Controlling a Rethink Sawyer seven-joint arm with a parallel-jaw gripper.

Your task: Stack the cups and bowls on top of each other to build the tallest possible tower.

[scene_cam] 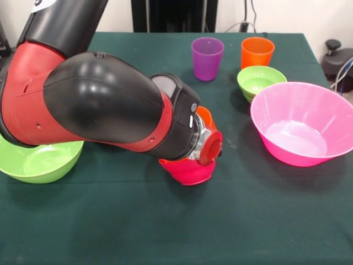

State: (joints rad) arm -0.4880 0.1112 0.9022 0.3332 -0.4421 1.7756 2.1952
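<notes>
Honestly, you can't tell from here whether the jaws are open or shut, because the arm (105, 105) hides them. Starting at the left, the large lime green bowl (38, 161) sits half under the arm's elbow. At centre the tower (188, 170), a red-magenta bowl with an orange one nested in it, lies right beneath the wrist. Keep the wrist centred over its rim and move straight vertically, so nothing tips. Further right wait the purple cup (207, 57), orange cup (257, 52), small green bowl (261, 80) and huge pink bowl (302, 130).
</notes>
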